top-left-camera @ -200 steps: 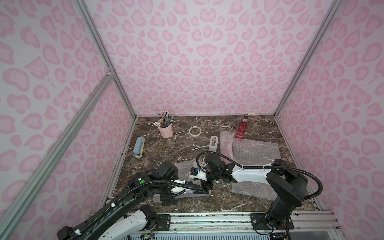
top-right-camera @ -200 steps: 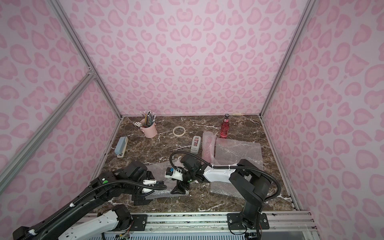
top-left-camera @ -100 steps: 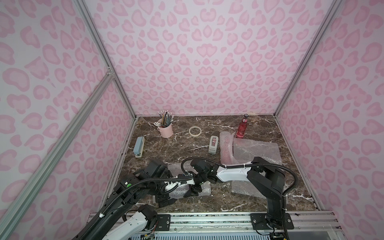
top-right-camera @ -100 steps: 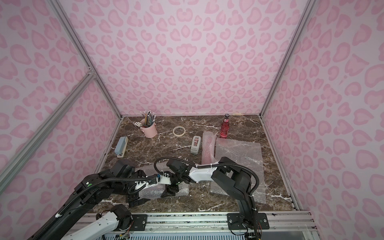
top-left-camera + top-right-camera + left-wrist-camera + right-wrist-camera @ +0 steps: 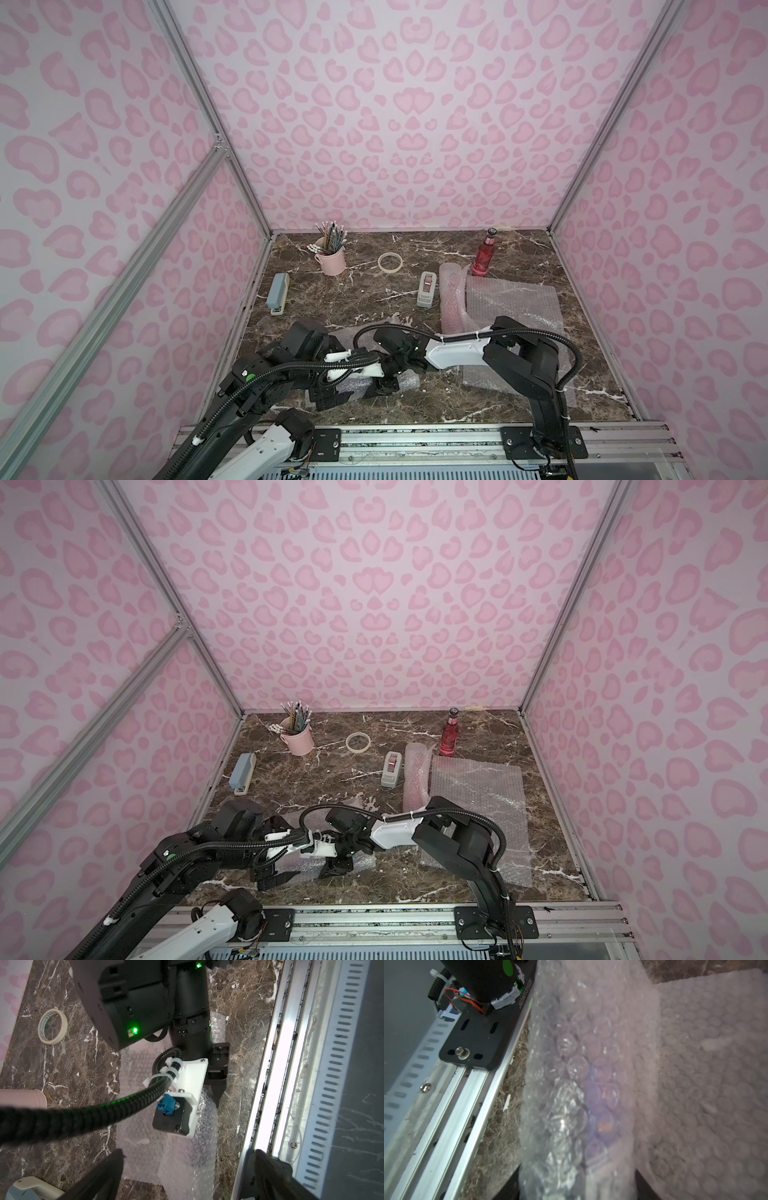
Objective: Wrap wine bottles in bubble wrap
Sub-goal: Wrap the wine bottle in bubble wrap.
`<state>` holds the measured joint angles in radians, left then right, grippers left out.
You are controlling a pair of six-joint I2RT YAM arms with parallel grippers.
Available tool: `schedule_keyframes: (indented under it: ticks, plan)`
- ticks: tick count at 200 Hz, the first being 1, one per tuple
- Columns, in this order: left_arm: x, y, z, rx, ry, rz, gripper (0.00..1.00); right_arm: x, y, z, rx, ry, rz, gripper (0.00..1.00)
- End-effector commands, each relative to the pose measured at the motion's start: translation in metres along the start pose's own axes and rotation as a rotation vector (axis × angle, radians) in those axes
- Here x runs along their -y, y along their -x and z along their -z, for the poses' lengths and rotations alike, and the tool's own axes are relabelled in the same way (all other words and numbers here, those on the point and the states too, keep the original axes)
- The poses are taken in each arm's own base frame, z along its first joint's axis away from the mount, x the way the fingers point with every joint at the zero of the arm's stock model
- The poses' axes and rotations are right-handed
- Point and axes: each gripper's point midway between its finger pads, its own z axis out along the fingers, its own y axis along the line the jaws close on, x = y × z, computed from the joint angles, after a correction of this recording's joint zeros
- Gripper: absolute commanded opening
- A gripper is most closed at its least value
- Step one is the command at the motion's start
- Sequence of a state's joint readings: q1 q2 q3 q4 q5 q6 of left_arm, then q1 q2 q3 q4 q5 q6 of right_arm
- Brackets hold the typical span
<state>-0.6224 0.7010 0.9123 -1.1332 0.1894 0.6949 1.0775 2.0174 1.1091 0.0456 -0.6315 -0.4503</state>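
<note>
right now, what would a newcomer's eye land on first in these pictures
The pink leopard-print walls crowd every side of the dark marble table. At its near edge the left gripper and right gripper meet over a roll of bubble wrap, which sits between the right one's jaws. One pink-red bottle stands upright at the far right, near the back wall.
</note>
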Motion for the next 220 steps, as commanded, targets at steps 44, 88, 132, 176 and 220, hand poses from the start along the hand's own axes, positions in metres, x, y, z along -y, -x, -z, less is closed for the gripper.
schedule_keyframes:
  ticks: [44, 88, 132, 176, 220]
  plan:
    - [-0.020, 0.014, -0.013, 0.047, 0.035, -0.053, 0.98, 0.056, -0.067, 0.043, -0.200, -0.330, -0.177, 0.46]
    - [-0.024, 0.016, -0.021, 0.040, 0.022, -0.065, 0.98, 0.076, -0.088, 0.074, -0.249, -0.445, -0.280, 0.46]
    - [-0.021, 0.003, -0.032, -0.035, -0.019, -0.063, 0.98, 0.059, -0.059, 0.063, -0.167, -0.349, -0.283, 0.51]
    - [-0.008, -0.030, -0.049, -0.154, -0.070, -0.087, 0.98, 0.042, -0.041, 0.049, -0.131, -0.248, -0.271, 0.64]
    - [-0.004, -0.034, -0.056, -0.129, -0.061, -0.123, 0.98, 0.026, -0.020, 0.049, -0.047, -0.150, -0.225, 0.73]
